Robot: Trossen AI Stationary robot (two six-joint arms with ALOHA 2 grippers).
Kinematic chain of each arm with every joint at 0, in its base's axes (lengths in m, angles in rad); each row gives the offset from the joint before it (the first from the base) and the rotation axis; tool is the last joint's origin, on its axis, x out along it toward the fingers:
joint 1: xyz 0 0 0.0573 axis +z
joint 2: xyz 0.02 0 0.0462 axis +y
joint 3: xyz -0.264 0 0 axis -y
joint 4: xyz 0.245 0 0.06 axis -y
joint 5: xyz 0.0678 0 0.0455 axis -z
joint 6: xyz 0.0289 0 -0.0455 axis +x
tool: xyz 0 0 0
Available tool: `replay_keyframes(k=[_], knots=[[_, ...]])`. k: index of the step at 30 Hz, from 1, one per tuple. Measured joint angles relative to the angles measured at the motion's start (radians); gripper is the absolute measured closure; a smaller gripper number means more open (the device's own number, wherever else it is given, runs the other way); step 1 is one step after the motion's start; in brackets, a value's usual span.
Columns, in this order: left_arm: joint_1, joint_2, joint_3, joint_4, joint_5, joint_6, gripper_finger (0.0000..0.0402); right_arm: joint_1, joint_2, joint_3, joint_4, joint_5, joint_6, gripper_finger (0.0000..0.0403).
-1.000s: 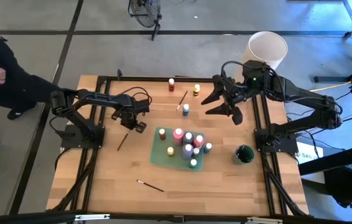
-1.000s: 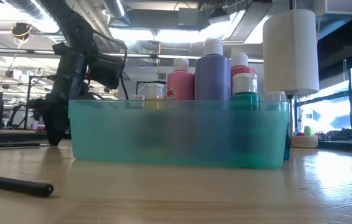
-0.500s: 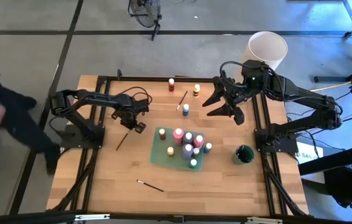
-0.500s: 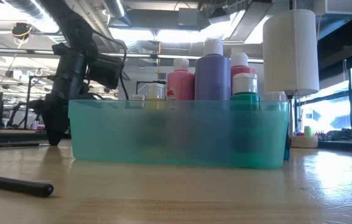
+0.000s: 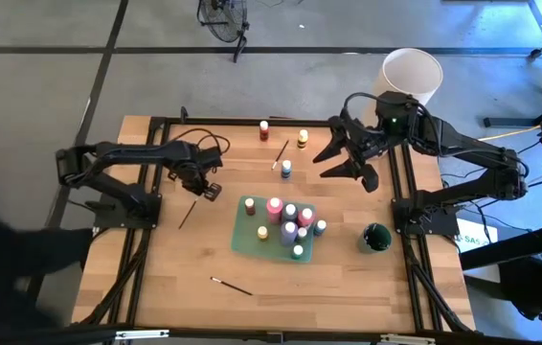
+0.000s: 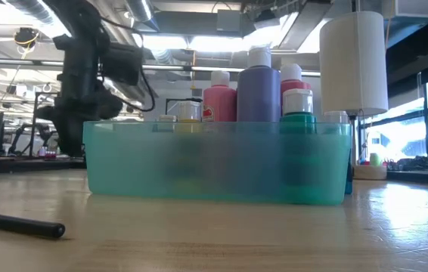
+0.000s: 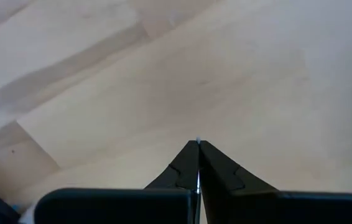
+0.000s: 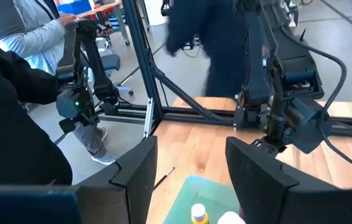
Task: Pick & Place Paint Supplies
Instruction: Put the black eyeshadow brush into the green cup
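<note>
High view: left hand (image 5: 212,191) is pinched together, holding one brush (image 5: 188,215) at 9 o'clock of the green tray (image 5: 245,240); I'd keep it shut, lift straight up; right hand (image 5: 348,165) hangs apart and empty at 1 o'clock. Count: eight bottles in the tray, three bottles (image 5: 286,169) loose at 12 o'clock, two brushes on the surface (image 5: 156,278). Low view: tray wall (image 6: 214,162) hides the short bottles; left wrist view: fingers (image 7: 188,168) meet tip to tip over bare wood.
</note>
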Motion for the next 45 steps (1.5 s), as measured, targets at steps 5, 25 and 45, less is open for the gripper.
replay_keyframes(k=[5, 25, 45], knots=[[0.0, -0.071, 0.056, -0.124, 0.018, 0.024, 0.04, 0.002, -0.007, 0.001, 0.029, 0.0, 0.0, 0.021], [-0.187, -0.211, 0.847, 0.026, -0.509, 0.506, 0.04, -0.009, -0.006, 0.053, 0.163, 0.011, 0.071, 0.021], [-0.276, 0.069, 0.985, 0.64, -0.222, 0.936, 0.04, 0.003, 0.003, 0.093, 0.22, 0.583, 0.004, 0.021]])
